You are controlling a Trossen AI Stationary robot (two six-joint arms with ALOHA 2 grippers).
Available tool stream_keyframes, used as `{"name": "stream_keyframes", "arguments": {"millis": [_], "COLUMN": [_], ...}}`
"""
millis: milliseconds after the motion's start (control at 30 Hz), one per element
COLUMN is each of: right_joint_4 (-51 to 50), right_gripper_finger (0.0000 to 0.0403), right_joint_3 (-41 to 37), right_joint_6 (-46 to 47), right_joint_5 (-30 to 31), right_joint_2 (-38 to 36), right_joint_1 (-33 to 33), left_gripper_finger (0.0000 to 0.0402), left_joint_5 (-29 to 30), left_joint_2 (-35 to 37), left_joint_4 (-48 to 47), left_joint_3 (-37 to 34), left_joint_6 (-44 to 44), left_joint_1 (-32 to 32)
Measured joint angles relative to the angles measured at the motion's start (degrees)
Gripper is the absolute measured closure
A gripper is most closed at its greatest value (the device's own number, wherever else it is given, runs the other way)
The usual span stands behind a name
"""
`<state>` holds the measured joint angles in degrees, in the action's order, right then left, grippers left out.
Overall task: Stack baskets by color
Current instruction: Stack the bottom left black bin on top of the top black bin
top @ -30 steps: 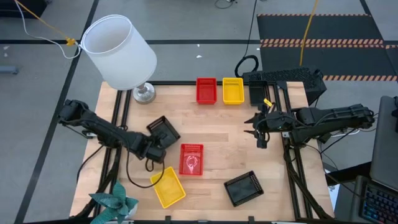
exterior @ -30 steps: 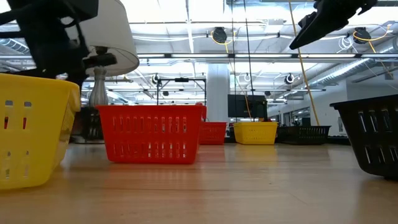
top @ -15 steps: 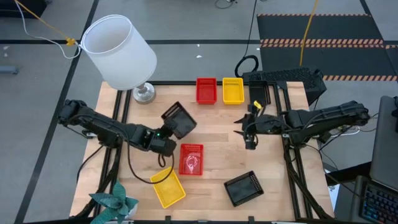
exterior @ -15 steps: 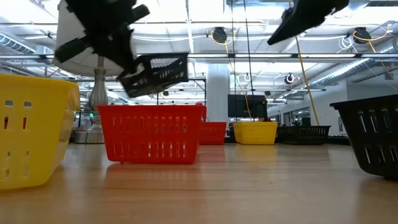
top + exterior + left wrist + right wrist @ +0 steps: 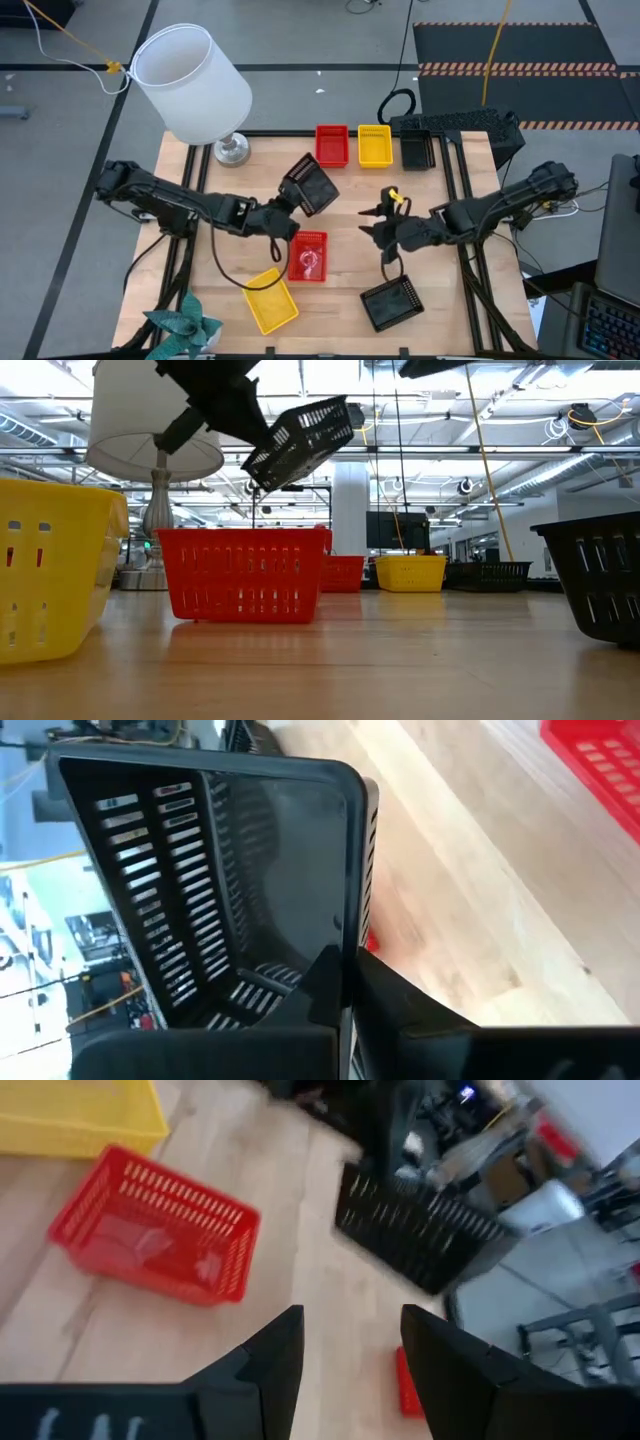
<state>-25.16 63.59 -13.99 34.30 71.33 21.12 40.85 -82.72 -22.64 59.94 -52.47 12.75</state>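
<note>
The left gripper [image 5: 290, 203] is clamped on the rim of a black basket [image 5: 310, 186], holding it tilted in the air above the middle of the worktop [image 5: 350, 200]; in the low view the same black basket [image 5: 300, 440] hangs clear above the red basket [image 5: 243, 574] that sits on the wood. The left wrist view shows the slotted wall and dark inside of the held basket [image 5: 200, 880] with a finger [image 5: 330, 985] pressed over its edge. The right gripper [image 5: 385, 235] has its fingers spread apart and holds nothing; it hovers to the right of the middle red basket [image 5: 308, 256] and above a second black basket [image 5: 391, 302] lying near the front edge. A yellow basket [image 5: 269, 300] lies at the front left, just beside the red one. At the back edge a red basket [image 5: 331, 145] and a yellow basket [image 5: 375, 145] stand side by side, with a dark basket [image 5: 417, 150] just to their right. A white lampshade [image 5: 190, 85] on its base stands at the back left corner.
</note>
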Motion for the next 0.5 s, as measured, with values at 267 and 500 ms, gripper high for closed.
{"name": "stream_keyframes", "arguments": {"millis": [267, 500], "right_joint_4": [5.01, 3.14], "right_gripper_finger": [0.0238, 0.0238], "right_joint_3": [2.06, 2.06], "right_joint_6": [-5.23, -5.11], "right_joint_5": [1.93, 1.71], "right_joint_2": [3.80, 3.80], "right_joint_1": [2.41, 2.52], "left_gripper_finger": [0.0393, 0.0382], "left_joint_5": [0.30, -1.11], "left_joint_2": [-4.35, -6.34], "left_joint_4": [5.91, 9.88], "left_joint_3": [-0.09, -0.02], "left_joint_6": [-6.12, -9.91], "left_joint_1": [0.00, -0.18]}}
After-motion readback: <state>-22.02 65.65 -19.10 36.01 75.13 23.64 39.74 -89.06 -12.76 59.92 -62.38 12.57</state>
